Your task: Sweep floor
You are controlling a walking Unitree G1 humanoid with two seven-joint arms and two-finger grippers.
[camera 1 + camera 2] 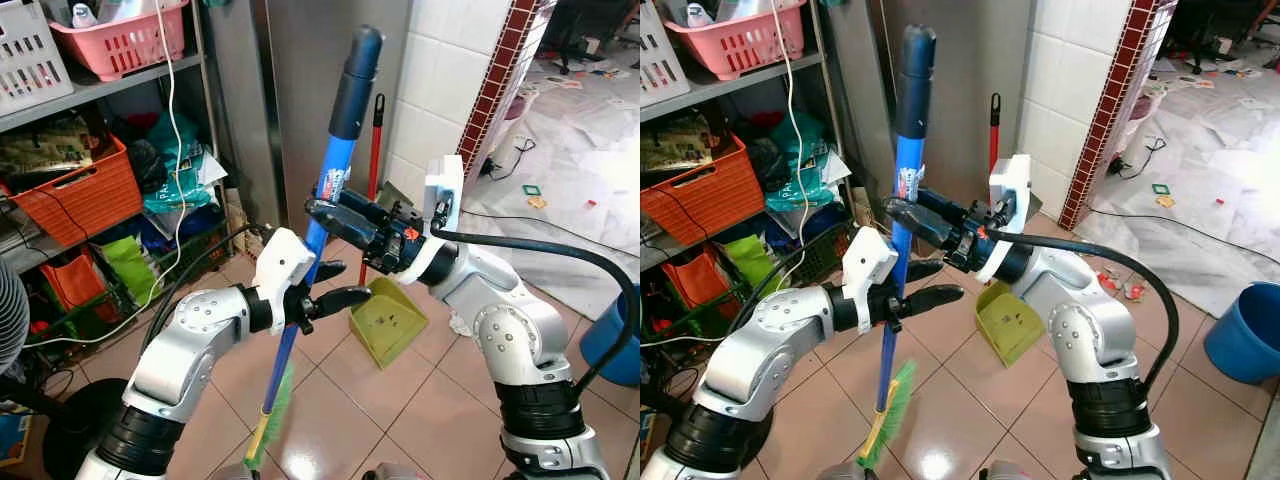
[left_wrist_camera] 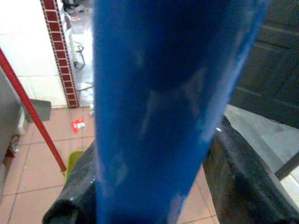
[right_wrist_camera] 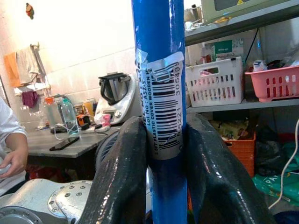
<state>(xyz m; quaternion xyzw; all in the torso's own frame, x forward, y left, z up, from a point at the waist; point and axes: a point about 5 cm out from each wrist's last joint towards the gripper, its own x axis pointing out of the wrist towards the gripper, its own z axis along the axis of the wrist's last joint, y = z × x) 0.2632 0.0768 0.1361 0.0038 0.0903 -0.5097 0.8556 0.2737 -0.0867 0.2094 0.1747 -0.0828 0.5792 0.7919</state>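
Observation:
A broom with a blue handle (image 1: 322, 205), a black top grip and green and yellow bristles (image 1: 272, 415) stands almost upright in front of me over the tiled floor. My right gripper (image 1: 318, 208) is shut on the handle at its barcode label (image 3: 161, 100). Lower down, my left gripper (image 1: 357, 280) is open, with the handle passing between its fingers (image 2: 243, 177) close to their base. A yellow-green dustpan (image 1: 388, 320) lies on the tiles just behind the broom.
A metal shelf (image 1: 95, 90) with orange, pink and white baskets and bags stands at the left. A red pole (image 1: 375, 150) rises from the dustpan. A blue bucket (image 1: 615, 340) sits at the right. A black cable (image 1: 560, 235) crosses the floor. A person (image 3: 9, 149) is at a counter.

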